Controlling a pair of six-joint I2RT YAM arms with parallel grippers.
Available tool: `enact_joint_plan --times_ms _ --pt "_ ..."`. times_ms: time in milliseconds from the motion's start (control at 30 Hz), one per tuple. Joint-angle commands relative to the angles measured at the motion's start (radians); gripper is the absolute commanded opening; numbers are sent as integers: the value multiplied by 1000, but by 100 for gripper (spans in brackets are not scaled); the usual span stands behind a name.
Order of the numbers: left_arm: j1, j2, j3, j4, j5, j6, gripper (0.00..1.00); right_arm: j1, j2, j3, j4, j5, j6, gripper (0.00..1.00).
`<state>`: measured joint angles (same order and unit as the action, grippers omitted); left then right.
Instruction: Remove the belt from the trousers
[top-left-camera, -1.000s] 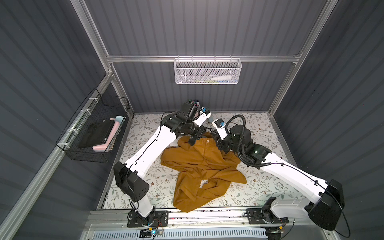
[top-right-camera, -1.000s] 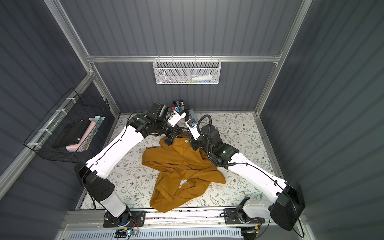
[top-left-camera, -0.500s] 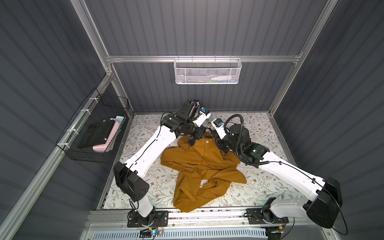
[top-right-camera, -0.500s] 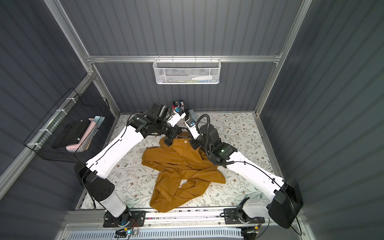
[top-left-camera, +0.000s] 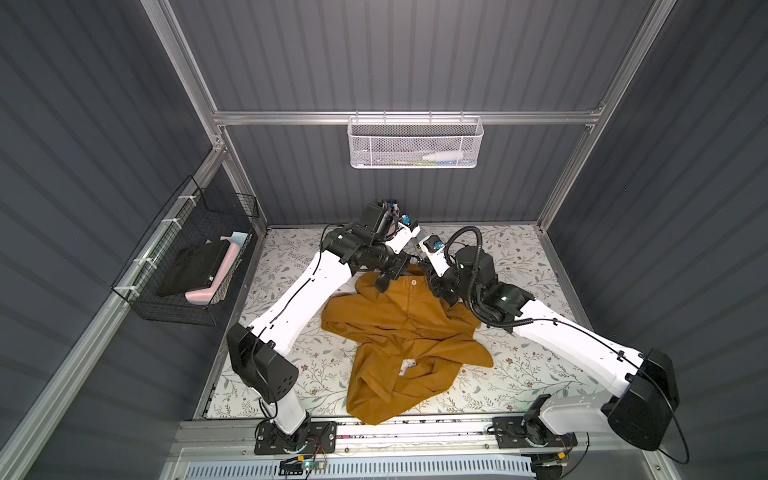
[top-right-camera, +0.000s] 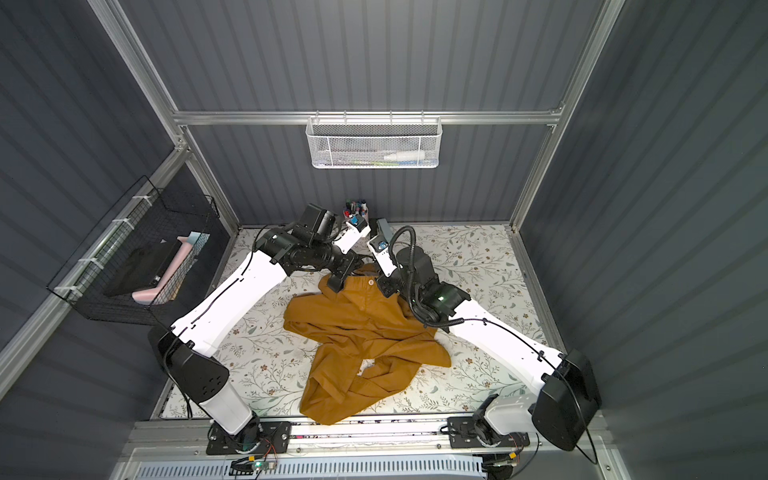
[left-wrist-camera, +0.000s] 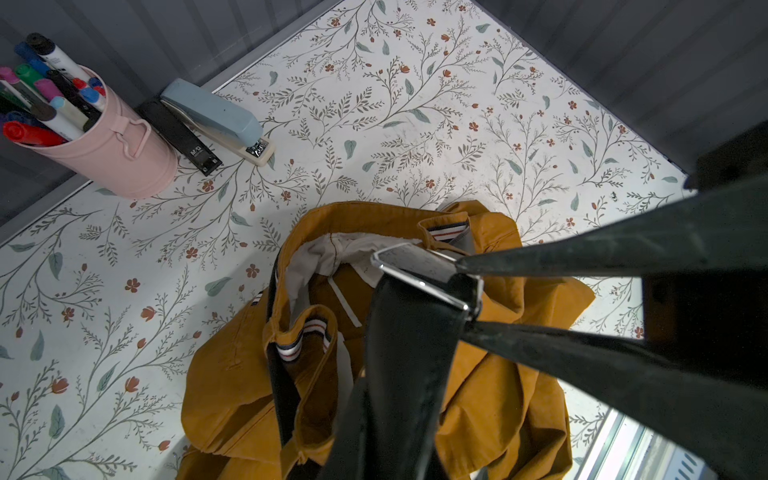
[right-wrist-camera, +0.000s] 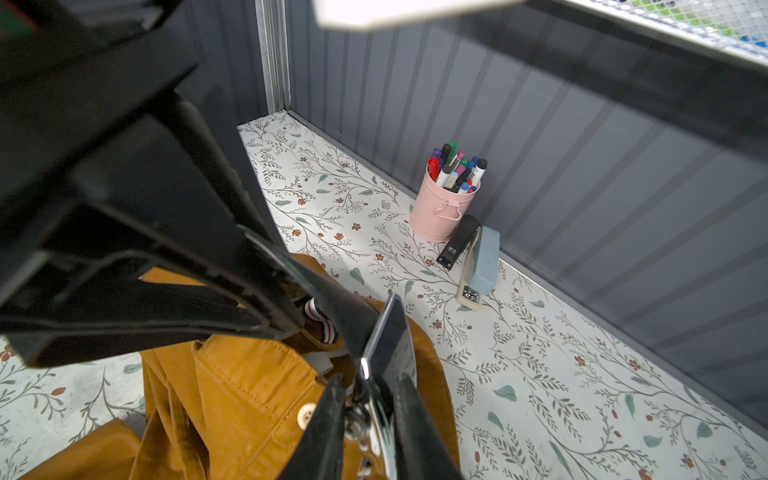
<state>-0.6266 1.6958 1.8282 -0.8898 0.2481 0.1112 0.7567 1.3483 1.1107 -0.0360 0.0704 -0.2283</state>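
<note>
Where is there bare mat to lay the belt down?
Free: mat between right arm and back wall; front strip between trousers and left arm. Crowded: back centre, where pen cup, stapler and left gripper holding the belt cluster.

White lettering that seems to read "M&G" stands on the slim black box (left-wrist-camera: 178, 135) in the upper left of the left wrist view; its smaller print is illegible.

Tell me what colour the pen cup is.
The pen cup is pale pink, clearest in the left wrist view.
</note>
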Motion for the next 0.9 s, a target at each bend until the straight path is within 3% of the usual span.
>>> enact_joint_plan --times_ms 0,200,433,867 --pt "-7 -1 25 9 51 -27 0 4 16 29 -1 -18 0 28" --pt "-7 -2 26 8 51 -27 0 4 21 29 0 -4 0 24" --pt "-6 -4 28 0 41 -21 0 4 9 18 -2 -1 8 0" --pt "27 -50 2 -1 7 -13 0 -45 -49 -55 -1 -63 119 0"
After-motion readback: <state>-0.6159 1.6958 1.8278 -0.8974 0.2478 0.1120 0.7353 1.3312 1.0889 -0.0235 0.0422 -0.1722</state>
